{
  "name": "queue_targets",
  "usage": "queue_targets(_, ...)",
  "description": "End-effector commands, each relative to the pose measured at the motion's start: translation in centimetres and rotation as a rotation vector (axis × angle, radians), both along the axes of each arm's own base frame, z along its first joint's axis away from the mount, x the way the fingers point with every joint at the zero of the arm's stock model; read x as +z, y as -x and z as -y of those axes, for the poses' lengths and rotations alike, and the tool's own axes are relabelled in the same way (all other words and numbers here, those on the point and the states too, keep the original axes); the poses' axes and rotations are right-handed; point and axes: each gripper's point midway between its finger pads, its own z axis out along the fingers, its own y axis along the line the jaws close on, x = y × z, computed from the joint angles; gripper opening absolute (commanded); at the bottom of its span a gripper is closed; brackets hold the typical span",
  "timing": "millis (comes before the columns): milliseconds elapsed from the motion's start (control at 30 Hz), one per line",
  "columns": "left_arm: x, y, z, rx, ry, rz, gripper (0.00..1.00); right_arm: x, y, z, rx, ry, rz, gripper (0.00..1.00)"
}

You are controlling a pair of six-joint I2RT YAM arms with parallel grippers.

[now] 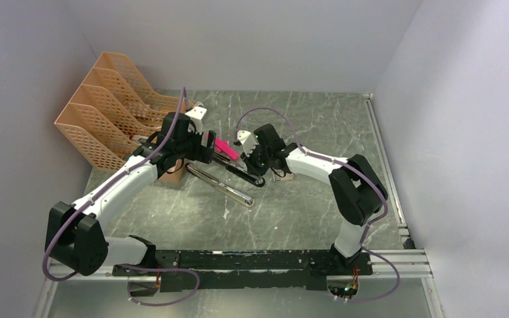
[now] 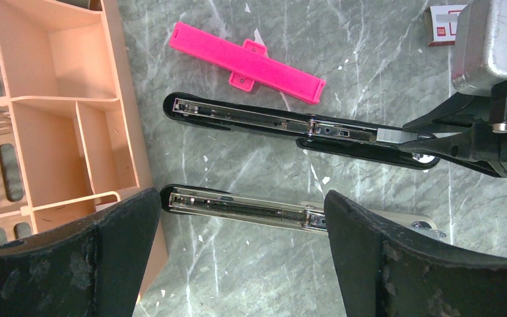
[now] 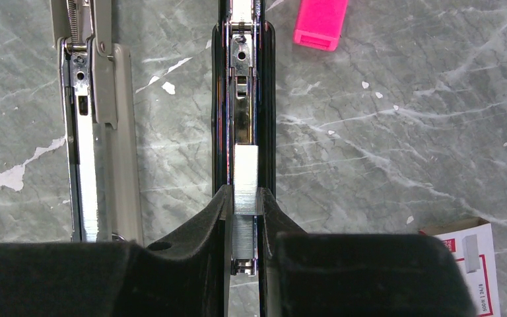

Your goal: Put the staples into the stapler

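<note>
The black stapler [image 3: 244, 99] lies open on the table with its silver rail facing up; it also shows in the left wrist view [image 2: 270, 125] and the top view [image 1: 242, 170]. My right gripper [image 3: 244, 195] is shut on a silvery staples strip [image 3: 245, 175], held in line with the rail and right over its channel. Whether the strip rests in the channel cannot be told. My right gripper also shows at the stapler's end in the top view [image 1: 260, 169]. My left gripper [image 2: 241, 224] is open and empty, hovering above a second open stapler, a grey one.
A bright pink plastic piece [image 2: 245, 61] lies beyond the stapler. A white staple box with red print [image 3: 469, 264] lies to the right of my right gripper. An orange desk organizer [image 2: 59, 119] and orange file racks [image 1: 106, 106] stand at the left.
</note>
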Motion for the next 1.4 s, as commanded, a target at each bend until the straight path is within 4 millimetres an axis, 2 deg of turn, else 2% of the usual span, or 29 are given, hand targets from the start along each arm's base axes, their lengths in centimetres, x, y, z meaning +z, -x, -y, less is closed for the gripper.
queue_targets(0,0.7,0.0,0.5,-0.027,0.015,0.031,0.98,-2.3,2.1,1.5,0.013,0.084,-0.119,0.0)
queue_targets(733,0.8,0.0,0.5,-0.026,0.014,0.036,0.98,-2.4,0.8,0.8,-0.007,0.107,-0.132,0.0)
queue_targets(1100,0.8,-0.1,0.5,-0.025,0.014,0.035,0.98,1.8,-0.5,0.1,-0.032,-0.017,0.03,0.0)
queue_targets(1367,0.8,0.0,0.5,-0.026,0.014,0.035,0.98,2.8,-0.4,-0.1,-0.021,-0.056,0.066,0.0)
